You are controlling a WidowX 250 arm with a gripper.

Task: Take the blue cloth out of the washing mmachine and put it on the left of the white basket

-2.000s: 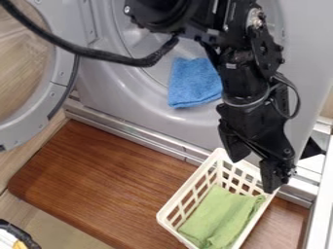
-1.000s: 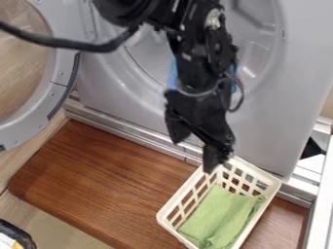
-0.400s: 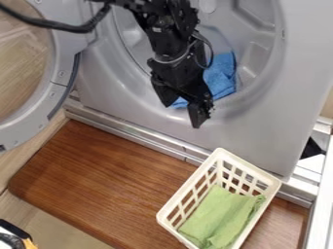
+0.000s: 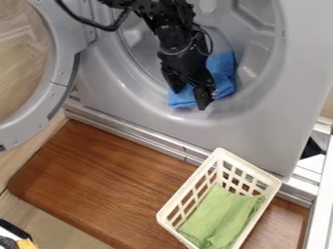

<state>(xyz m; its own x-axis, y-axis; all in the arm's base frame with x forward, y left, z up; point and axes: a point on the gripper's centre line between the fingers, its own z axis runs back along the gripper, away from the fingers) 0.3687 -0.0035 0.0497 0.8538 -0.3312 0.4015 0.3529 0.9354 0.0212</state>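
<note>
A brown wooden board (image 4: 110, 175) is running out to the left from under the white basket (image 4: 252, 167), and the washing machine (image 4: 260, 121) is rising behind that basket. Up and to the left of the basket, the black gripper (image 4: 190, 97) is hanging with its 2 fingers standing wide apart. The blue cloth (image 4: 223, 78) is lying just behind them in the machine's mouth, showing between the 2 tips and spreading up to the right beyond them. Its long axis is slanting from lower left to upper right, roughly across the line of the tips, so closing on its near end is looking like the next step. Whether the fingers are touching it, I cannot tell. Farther out, a green cloth (image 4: 221, 214) is lying inside the basket, and the round door (image 4: 62, 80) is hanging open well to the basket's upper left.
</note>
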